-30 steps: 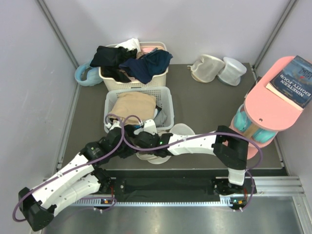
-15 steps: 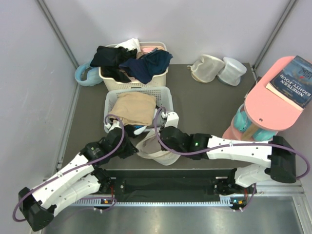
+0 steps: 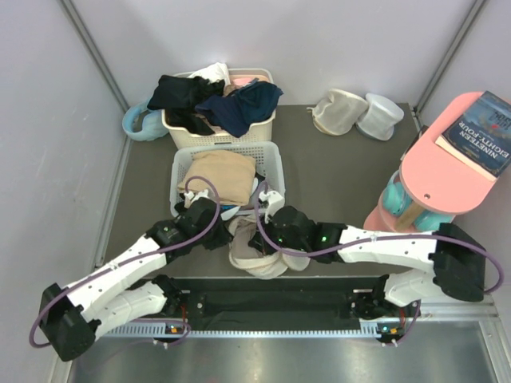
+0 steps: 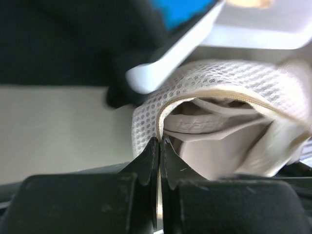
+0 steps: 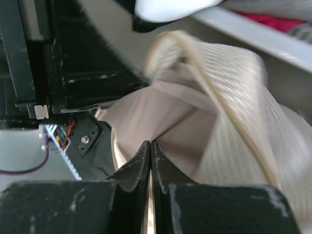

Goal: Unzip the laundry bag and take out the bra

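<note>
Your left end effector [image 4: 159, 145] is closed tight on the mesh lip of the laundry bag [image 4: 219, 80], right at the edge of its opening. That is why the mouth gapes as it does: the pinch lifts one side of the rim away from the rest, so the zip [image 4: 214, 91] curves up in an arch and you can see inside. The bra [image 4: 219, 146] lies under that arch, taupe folds packed against the mesh, not yet out.

Your right end effector [image 5: 150, 146] comes in from the opposite side, closed up narrow. In the right wrist view its tips sit on the taupe fabric where it bulges through the opening. It looks as though a thin fold is caught between them, though the nip itself is hidden by the fingers [image 5: 131, 168]. The cream wall of the bag stands just to the right of that fabric, apart from the tips, so I judge you have cloth and not mesh.

From above, the bag sits on the table [image 3: 343, 175] towards its near edge, between your two wrists and just in front of the white basket [image 3: 277, 171]. The arrangement reads as anchor and puller: the left hold pins the bag so it won't travel when the right draws away. The zip seems open enough, and what remains is the extraction. Pull away from the left grip and up through the arch, and watch for a strap snagging on the zip or the bag lifting with the garment
</note>
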You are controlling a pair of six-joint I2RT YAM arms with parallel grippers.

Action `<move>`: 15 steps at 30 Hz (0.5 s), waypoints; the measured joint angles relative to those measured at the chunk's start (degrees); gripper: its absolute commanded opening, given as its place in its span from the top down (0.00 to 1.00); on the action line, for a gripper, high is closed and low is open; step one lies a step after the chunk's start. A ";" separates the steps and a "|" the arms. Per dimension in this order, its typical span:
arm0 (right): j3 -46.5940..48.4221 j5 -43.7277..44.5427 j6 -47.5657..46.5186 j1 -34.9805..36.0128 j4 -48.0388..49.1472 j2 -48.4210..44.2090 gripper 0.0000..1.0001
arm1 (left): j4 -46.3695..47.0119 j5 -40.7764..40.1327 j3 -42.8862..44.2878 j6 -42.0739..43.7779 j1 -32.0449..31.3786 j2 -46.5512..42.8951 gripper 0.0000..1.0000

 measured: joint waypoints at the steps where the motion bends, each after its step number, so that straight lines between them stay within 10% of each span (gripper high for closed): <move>1: 0.00 -1.62 -0.07 0.00 1.22 1.25 1.00 | 0.92 0.52 0.61 0.50 0.00 1.01 1.00; 15: 0.20 -11.74 -0.37 0.00 8.28 7.10 1.00 | 5.81 1.16 0.81 1.95 0.09 -0.22 1.00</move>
